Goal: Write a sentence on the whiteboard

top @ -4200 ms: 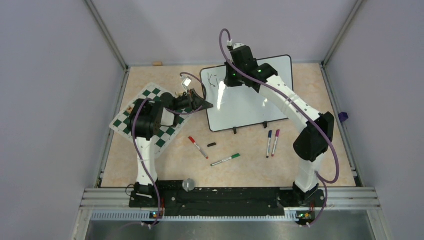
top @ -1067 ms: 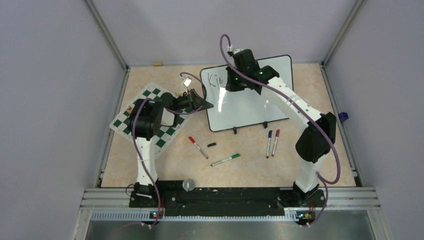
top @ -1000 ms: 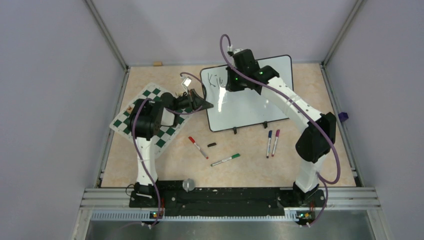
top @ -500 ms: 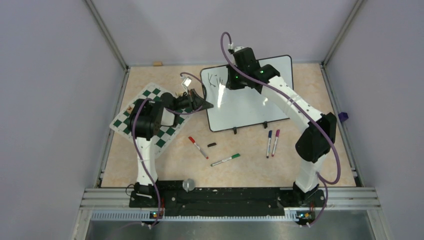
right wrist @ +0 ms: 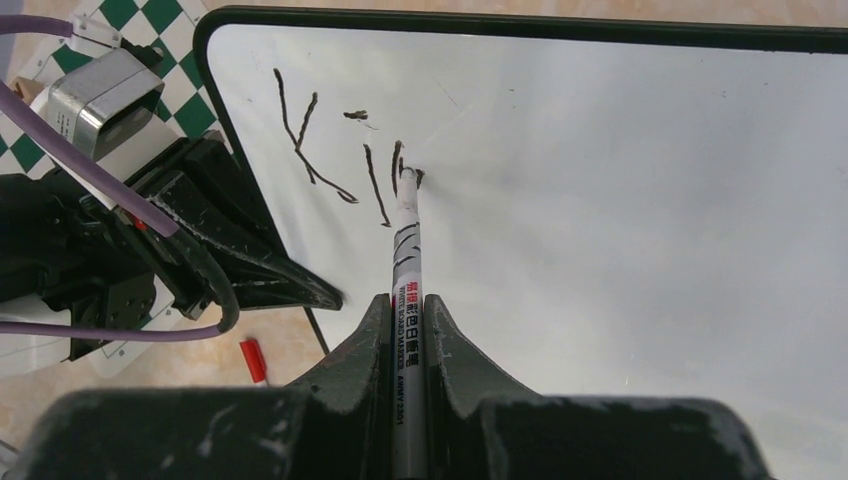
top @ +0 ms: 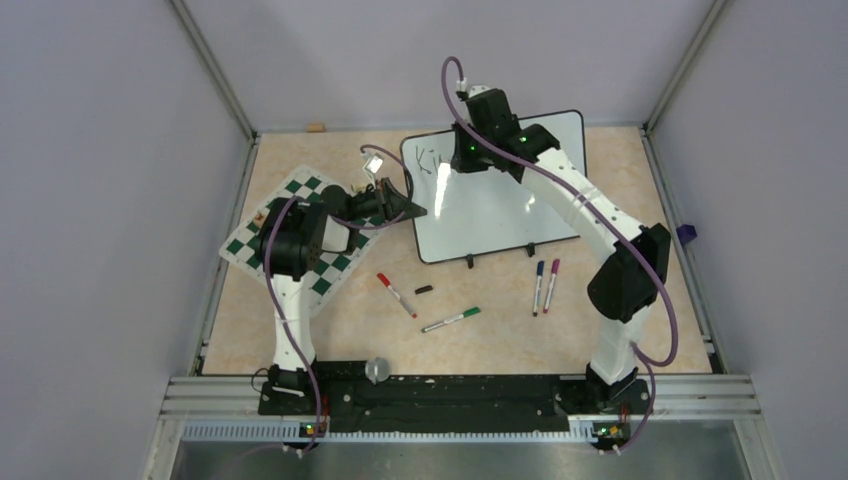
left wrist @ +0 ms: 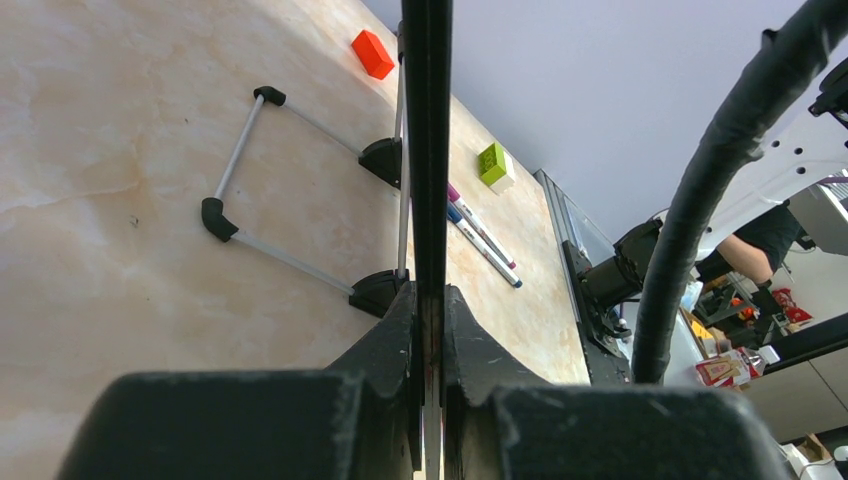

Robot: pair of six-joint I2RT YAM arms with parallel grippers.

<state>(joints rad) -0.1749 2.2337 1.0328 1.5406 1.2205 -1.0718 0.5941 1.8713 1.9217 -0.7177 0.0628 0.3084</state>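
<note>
Nearest, the left gripper (left wrist: 429,295) is clamped on the left edge of the large glossy white, black-framed whiteboard (top: 500,215) at the table's far centre. Beyond, the right gripper (right wrist: 406,302) pinches a white-barrelled black marker (right wrist: 404,250), tip on the board. The thin black handwritten sentence (right wrist: 330,182), longer than earlier, reads "Ki" plus two short strokes

We see the whiteboard (top: 500,215), glossy white with a thin black frame and rounded corners, propped up slightly askew at the far middle of the surface (top: 330,330), its two black feet toward the near edge. In its far left corner, the sentence (right wrist: 330,160) is barely begun: thin black strokes, roughly "Ki" and two more.
</note>
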